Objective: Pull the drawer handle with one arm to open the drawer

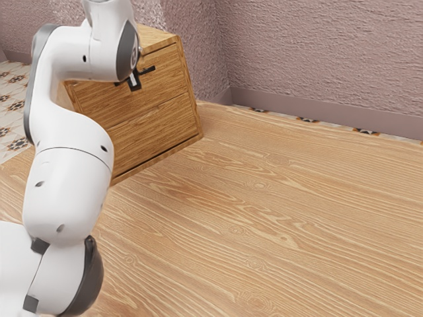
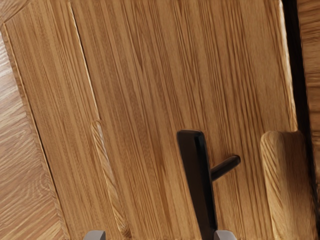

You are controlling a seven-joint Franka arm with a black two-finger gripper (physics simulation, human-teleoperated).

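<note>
A wooden cabinet (image 1: 162,125) with two drawer fronts stands on the tabletop at the exterior view's upper left. The upper drawer (image 1: 165,69) carries a black bar handle (image 1: 144,70). My gripper (image 1: 134,80) is right at that handle, mostly hidden behind my white forearm. In the wrist view the handle (image 2: 196,180) lies close below my hand, on its short post (image 2: 226,166) against the drawer front (image 2: 150,100). Two grey fingertips (image 2: 95,234) stand wide apart. The bar lies between them, near one finger, and my gripper (image 2: 160,236) is open.
The wooden tabletop (image 1: 277,211) stretches wide toward the exterior view's right. A textured wall (image 1: 317,46) with a grey skirting runs behind. Tiled floor (image 1: 13,99) shows at the far left. My own arm (image 1: 66,165) fills the left foreground.
</note>
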